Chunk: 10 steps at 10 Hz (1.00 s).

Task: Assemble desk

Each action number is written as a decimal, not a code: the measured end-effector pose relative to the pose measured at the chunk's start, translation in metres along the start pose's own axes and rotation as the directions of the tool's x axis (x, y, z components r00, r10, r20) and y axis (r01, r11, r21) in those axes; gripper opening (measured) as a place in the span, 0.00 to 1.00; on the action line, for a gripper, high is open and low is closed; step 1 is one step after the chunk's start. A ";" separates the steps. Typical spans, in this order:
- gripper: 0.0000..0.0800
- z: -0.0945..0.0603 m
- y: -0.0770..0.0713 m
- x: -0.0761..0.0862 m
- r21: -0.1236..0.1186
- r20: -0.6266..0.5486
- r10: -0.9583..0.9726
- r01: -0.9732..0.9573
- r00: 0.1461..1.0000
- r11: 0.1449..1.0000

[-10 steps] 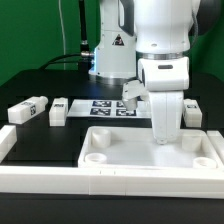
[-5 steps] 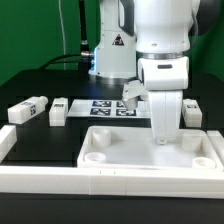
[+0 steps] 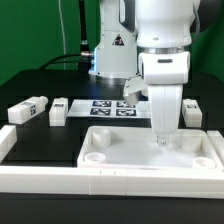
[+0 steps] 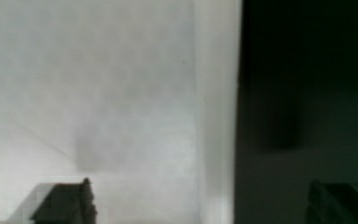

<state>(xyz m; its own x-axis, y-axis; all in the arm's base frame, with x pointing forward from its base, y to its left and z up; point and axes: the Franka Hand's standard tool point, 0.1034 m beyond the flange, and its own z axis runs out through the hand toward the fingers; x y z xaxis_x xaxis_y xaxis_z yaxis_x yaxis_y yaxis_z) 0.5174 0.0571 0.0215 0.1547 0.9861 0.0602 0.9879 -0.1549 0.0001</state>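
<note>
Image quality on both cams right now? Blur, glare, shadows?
Wrist view: badly out of focus, with a featureless white surface beside a dark half; the gripper shows only as two dark smudges. Exterior view: evenly lit, no glare, only soft shadows in the tabletop sockets; the marker board tags are visible but low resolution.

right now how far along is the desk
Done: nothing seated yet; the tabletop lies sockets-up. In hand: nothing; the gripper hangs part open over the tabletop. Left: seating the loose legs, two on the exterior view's left, one on its right.
</note>
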 end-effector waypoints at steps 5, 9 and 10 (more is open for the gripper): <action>0.81 -0.041 -0.021 0.020 -0.040 0.002 0.240 -0.240 0.971 0.970; 0.81 -0.041 -0.022 0.028 -0.065 -0.016 0.227 -0.228 0.974 0.972; 0.81 -0.041 -0.022 0.028 -0.064 -0.017 0.249 -0.249 0.968 0.966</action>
<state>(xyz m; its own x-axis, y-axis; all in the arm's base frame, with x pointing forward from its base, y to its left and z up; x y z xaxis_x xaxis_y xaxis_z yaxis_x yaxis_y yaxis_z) 0.4995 0.0856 0.0639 0.3951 0.9155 0.0754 0.9156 -0.3992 0.0488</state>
